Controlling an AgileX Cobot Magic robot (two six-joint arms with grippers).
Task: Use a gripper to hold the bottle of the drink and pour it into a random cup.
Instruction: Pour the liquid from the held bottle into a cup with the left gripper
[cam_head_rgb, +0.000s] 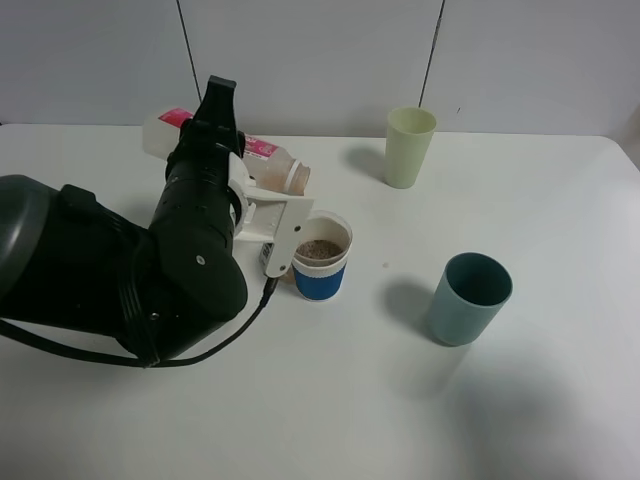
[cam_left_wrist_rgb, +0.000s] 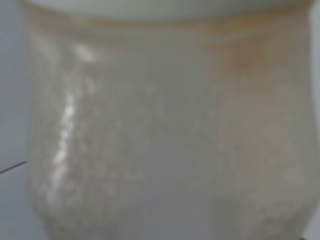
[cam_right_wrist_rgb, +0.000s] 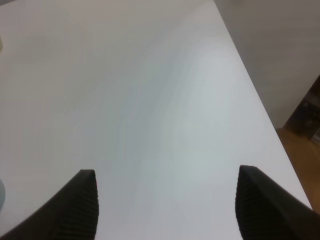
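Note:
My left gripper (cam_head_rgb: 215, 135) is shut on the bottle (cam_head_rgb: 275, 165), which lies tipped almost level above the table. Its wide neck points at the cup (cam_head_rgb: 320, 270). That cup has a white upper band and a blue lower band, and it stands just below and right of the bottle's mouth. Brown drink (cam_head_rgb: 320, 248) with a foamy top fills the cup. The left wrist view shows only the bottle's clear, filmy wall (cam_left_wrist_rgb: 160, 130) up close, with no fingers in sight. My right gripper (cam_right_wrist_rgb: 167, 205) is open over bare white table, away from the cups.
A tall pale green cup (cam_head_rgb: 410, 147) stands at the back right. A teal cup (cam_head_rgb: 470, 297) stands at the front right of the white-and-blue cup. A black cable (cam_head_rgb: 240, 325) trails from the left arm. The table edge (cam_right_wrist_rgb: 260, 100) runs near the right gripper.

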